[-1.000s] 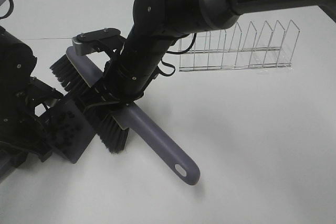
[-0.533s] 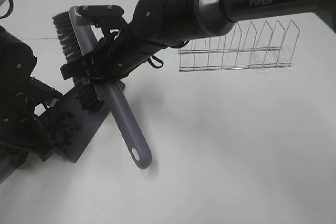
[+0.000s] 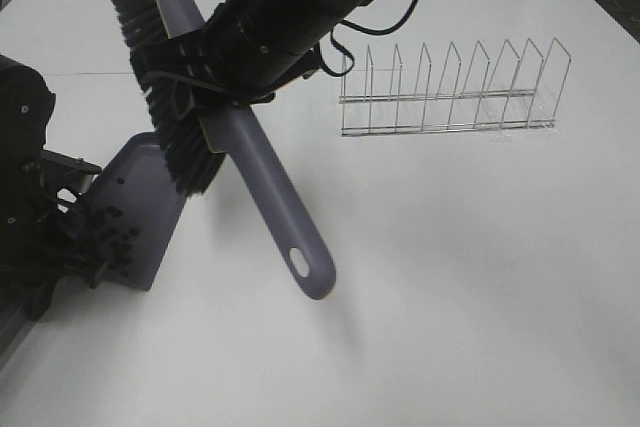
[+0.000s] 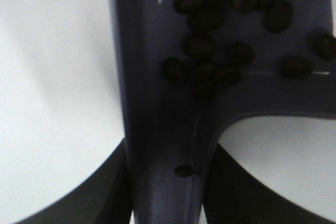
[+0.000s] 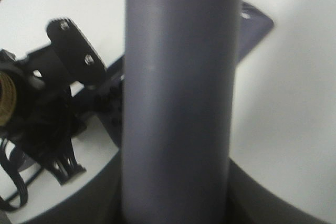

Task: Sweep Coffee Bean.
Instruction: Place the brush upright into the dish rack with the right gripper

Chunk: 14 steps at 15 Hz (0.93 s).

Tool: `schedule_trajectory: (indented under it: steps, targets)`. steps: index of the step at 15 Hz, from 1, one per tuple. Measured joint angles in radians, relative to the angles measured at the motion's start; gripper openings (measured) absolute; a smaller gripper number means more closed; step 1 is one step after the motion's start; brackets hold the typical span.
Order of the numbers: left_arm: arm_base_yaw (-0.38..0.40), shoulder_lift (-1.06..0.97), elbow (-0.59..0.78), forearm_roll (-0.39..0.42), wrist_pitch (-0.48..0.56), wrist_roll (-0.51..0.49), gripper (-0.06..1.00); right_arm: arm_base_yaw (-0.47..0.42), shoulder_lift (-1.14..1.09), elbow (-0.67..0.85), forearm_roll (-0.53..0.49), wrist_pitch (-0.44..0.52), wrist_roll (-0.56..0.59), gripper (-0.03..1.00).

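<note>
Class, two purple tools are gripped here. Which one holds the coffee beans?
The dustpan, in the left gripper: dark coffee beans lie in its tray. The brush, in the right gripper, carries only black bristles.

The table [image 3: 450, 277] was white and flat. A shiny wire rack [image 3: 450, 87] stood on it, toward the far right side. A purple-grey dustpan [image 3: 140, 197] sat near the left edge. It was hard to tell if it lay flat.
</note>
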Motion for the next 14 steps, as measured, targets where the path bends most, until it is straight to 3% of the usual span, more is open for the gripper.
schedule_trajectory:
  steps: [4, 8, 10, 12, 14]
  targets:
    - [0.052, -0.022, 0.000, -0.142, -0.140, -0.003, 0.33, -0.111, -0.056, 0.001, -0.077, 0.266, 0.051, 0.34]
    - [0.054, -0.025, 0.002, -0.178, -0.170, -0.003, 0.33, -0.210, -0.061, 0.001, -0.222, 0.515, 0.157, 0.34]
    - [0.054, -0.025, 0.002, -0.181, -0.172, -0.003, 0.33, -0.242, -0.061, 0.001, -0.297, 0.560, 0.206, 0.34]
    - [0.054, -0.025, 0.002, -0.187, -0.174, -0.003, 0.33, -0.283, -0.062, 0.001, -0.481, 0.591, 0.316, 0.34]
    - [0.054, -0.025, 0.002, -0.189, -0.174, -0.003, 0.33, -0.283, -0.062, 0.001, -0.582, 0.591, 0.381, 0.34]
